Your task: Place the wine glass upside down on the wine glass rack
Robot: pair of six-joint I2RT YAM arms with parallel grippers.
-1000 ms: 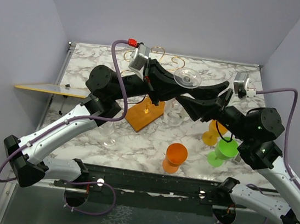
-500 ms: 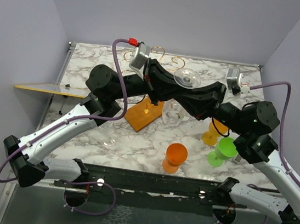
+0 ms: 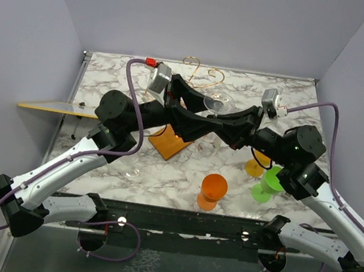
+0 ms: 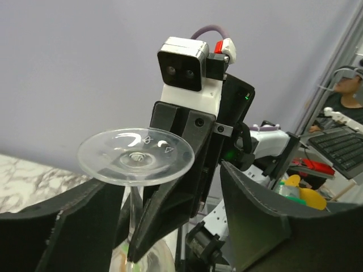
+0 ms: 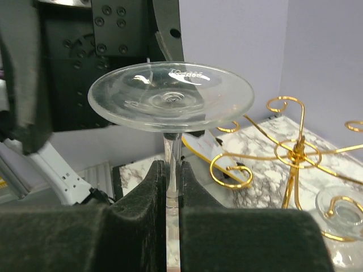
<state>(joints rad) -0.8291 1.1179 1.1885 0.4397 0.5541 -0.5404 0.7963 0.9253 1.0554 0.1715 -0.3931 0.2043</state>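
The clear wine glass (image 3: pixel 218 103) hangs upside down in the air, its round foot (image 5: pixel 170 96) on top. My right gripper (image 5: pixel 173 187) is shut on its stem just under the foot. My left gripper (image 4: pixel 170 226) stands open around the same stem, its fingers (image 4: pixel 266 221) apart from the glass. Both grippers meet above the middle of the table, the right gripper (image 3: pixel 221 119) coming from the right. The wine glass rack (image 3: pixel 200 72), gold wire scrolls on an orange-brown wooden base (image 3: pixel 170 142), stands just behind and below; its arms (image 5: pixel 295 150) show to the right.
A second clear glass (image 5: pixel 343 212) hangs foot-up on a rack arm. An orange cup (image 3: pixel 213 190), a green one (image 3: pixel 271 181) and a yellow one (image 3: pixel 255 166) stand at the front right. Another clear glass (image 3: pixel 131 167) sits front left. A yellow-edged board (image 3: pixel 51 108) juts out at the left.
My right gripper reached in and shut on the stem, then my left gripper opened and let go. Both wrists shifted a little.
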